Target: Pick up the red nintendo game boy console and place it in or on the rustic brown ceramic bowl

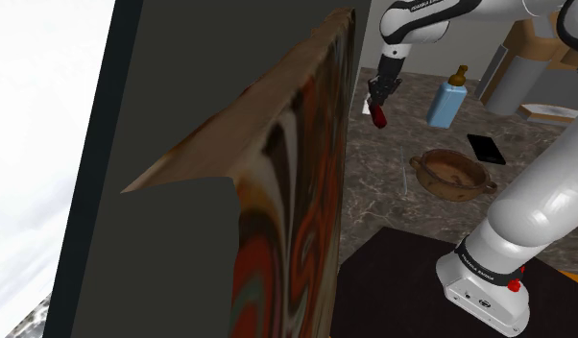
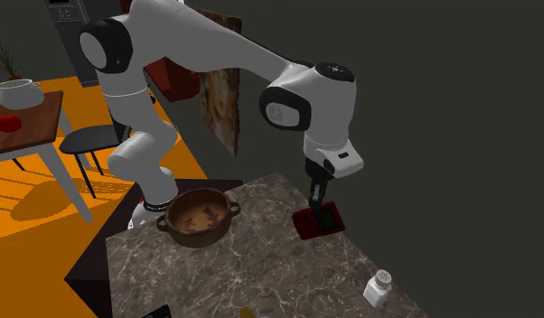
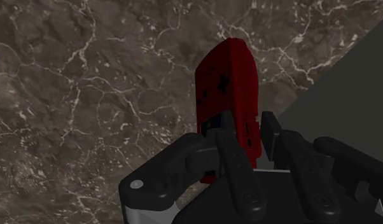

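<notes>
The red Game Boy console [image 3: 227,83] is clasped between my black fingers, and my gripper [image 3: 247,130] is shut on its lower end. In the second exterior view the console [image 2: 317,222] hangs tilted under the gripper [image 2: 321,201], just above the marble table [image 2: 261,262] near that view's right edge. The brown bowl [image 2: 200,217] with two handles sits on the table to the left of the console, nearer the arm's base. In the shoulder view the gripper [image 1: 378,104] holds the console [image 1: 380,118] up and to the left of the bowl [image 1: 453,175].
A blue soap bottle [image 1: 448,101] and a flat black phone [image 1: 486,148] lie beyond the bowl. A white shaker [image 2: 379,287] stands near the table's corner. A dark wall with a swirled painting [image 1: 297,202] sits close beside the table. Tan and grey furniture stands behind.
</notes>
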Robot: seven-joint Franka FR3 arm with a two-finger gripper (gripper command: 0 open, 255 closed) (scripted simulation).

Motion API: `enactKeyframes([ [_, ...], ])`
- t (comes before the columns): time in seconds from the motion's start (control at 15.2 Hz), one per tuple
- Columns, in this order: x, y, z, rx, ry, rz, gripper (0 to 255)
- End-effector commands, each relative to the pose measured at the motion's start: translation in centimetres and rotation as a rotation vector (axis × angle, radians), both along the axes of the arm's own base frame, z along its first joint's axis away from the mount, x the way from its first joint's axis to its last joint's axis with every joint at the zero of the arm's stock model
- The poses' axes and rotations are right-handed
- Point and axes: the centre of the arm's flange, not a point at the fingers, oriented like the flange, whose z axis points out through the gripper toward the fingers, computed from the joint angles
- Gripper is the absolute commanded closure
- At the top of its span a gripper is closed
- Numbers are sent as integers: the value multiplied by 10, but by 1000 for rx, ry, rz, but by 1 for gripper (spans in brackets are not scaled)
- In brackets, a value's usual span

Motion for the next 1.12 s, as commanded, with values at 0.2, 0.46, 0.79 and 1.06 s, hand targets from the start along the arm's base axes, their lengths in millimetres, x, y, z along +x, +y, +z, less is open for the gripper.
enactKeyframes([
  [0.2,0,1,27,0,0,0,255],
  [0.46,0,1,48,0,0,0,255],
  [0.79,0,1,75,0,0,0,255],
  [1.06,0,1,96,0,0,0,255],
])
